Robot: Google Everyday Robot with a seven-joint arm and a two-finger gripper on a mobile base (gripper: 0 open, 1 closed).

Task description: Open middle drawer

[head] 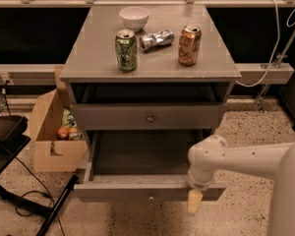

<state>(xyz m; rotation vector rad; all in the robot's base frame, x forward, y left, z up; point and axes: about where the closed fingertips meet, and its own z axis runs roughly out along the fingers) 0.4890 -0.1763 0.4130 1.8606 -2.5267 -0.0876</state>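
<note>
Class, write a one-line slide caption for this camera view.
The middle drawer stands pulled out of the grey cabinet, with the gripper at its front, right of the knob.

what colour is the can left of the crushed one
Green, the upright soda can, camera view; the pincer hangs at the pulled-out grey drawer's front.

gripper point(194, 206) sits at the pulled-out middle drawer point(132, 191) front, right of centre; drawer well behind it open from above, cardboard box point(45, 149) crowds the left, floor point(137, 222) ahead seems free.
</note>
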